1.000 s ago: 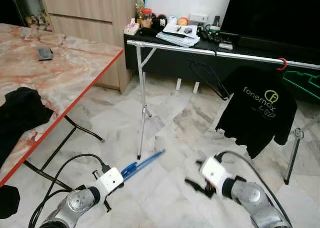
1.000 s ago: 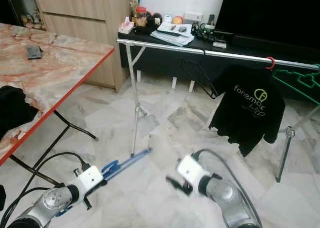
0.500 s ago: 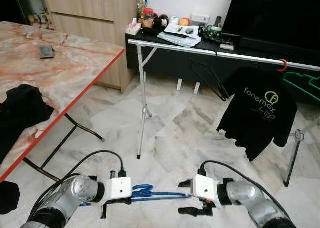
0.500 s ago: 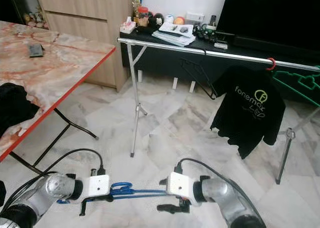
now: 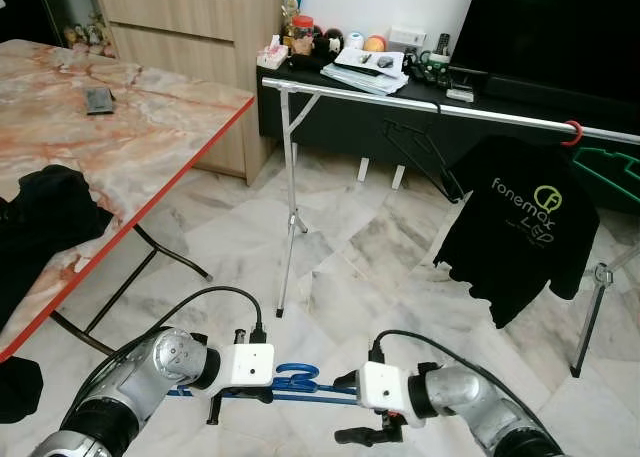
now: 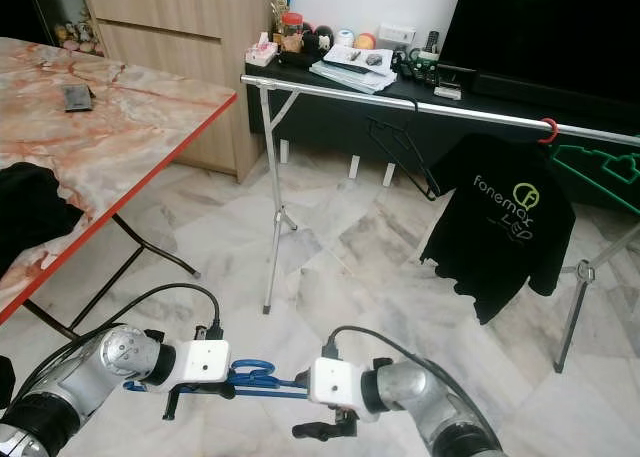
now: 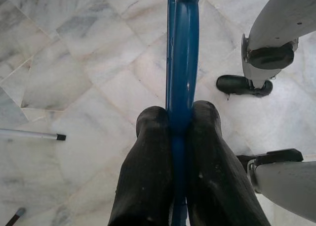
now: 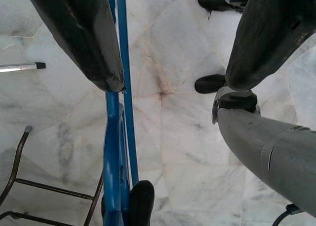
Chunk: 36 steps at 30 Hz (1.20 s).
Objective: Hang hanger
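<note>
- I look down on a marble floor (image 5: 350, 267); a marble-topped table (image 5: 120, 127) sits at ten o'clock and a metal clothes rail (image 5: 420, 102) runs across twelve to two o'clock.
- A black T-shirt (image 5: 525, 227) hangs on the rail at two o'clock.
- The blue hanger (image 5: 300, 382) lies level at six o'clock, well above the floor, between my arms.
- My left gripper (image 7: 180, 119) has its jaws clamped on the hanger's bar.
- My right gripper (image 8: 173, 53) has its jaws wide, one finger touching the hanger.
</note>
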Available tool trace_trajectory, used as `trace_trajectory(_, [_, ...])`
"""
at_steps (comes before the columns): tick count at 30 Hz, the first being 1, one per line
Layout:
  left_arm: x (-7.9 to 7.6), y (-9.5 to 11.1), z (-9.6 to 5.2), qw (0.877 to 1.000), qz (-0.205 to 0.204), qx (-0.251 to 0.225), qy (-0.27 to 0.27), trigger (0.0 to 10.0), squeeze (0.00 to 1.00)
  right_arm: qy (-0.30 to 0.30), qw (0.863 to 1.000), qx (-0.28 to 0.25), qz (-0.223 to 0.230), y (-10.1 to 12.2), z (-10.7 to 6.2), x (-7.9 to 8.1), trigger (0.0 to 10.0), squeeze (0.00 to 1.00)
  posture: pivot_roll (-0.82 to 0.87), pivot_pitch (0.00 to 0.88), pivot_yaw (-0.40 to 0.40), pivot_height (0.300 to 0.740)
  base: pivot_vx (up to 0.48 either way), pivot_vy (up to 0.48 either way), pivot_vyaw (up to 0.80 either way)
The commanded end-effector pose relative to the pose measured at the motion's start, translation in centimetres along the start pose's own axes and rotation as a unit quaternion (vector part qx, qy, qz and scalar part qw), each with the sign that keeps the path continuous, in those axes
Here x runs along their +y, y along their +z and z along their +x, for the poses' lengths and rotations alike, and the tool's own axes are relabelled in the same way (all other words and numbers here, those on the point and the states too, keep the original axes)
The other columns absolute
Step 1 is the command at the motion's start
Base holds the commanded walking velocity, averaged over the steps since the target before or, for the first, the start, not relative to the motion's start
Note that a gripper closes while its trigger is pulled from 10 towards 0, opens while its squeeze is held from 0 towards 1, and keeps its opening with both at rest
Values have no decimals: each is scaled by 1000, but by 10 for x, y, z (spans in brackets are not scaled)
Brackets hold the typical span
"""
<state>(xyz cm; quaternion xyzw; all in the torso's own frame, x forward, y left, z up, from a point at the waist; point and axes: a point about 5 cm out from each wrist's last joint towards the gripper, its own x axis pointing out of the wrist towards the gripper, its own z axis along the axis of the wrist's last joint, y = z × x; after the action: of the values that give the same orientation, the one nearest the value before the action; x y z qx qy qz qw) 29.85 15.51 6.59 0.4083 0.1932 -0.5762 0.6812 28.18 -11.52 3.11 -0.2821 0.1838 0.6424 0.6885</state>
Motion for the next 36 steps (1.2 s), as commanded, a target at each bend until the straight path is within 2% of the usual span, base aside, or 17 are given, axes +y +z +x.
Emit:
trace_trajectory(1, [6, 11, 1, 1000, 18, -8, 0, 10000, 0, -3, 1000, -3, -6, 2, 0, -3, 10000, 0, 11, 71, -90, 740, 0, 0, 0])
trace_trajectory(8, [11, 16, 2, 1000, 20, -10, 4, 10000, 0, -16, 1000, 0, -18, 1, 0, -4, 10000, 0, 10, 68, -96, 740, 0, 0, 0])
trace_trajectory(19, [15, 17, 1, 1000, 24, -6, 8, 10000, 0, -94, 995, 14, -8, -2, -4, -17, 10000, 0, 18, 73, -98, 740, 0, 0, 0])
trace_trajectory(26, [17, 20, 0, 1000, 25, -7, 10, 10000, 0, -110, 993, 24, -22, 1, 1, -19, 10000, 0, 27, 73, -100, 740, 0, 0, 0])
trace_trajectory(30, [17, 21, 1, 1000, 26, -8, 9, 10000, 0, -144, 988, 29, -39, 4, 1, -24, 10000, 0, 30, 74, -101, 740, 0, 0, 0])
trace_trajectory(36, [16, 20, 2, 1000, 22, -7, 8, 10000, 0, -147, 989, 21, -17, 4, -7, -30, 10000, 0, 26, 74, -101, 740, 0, 0, 0])
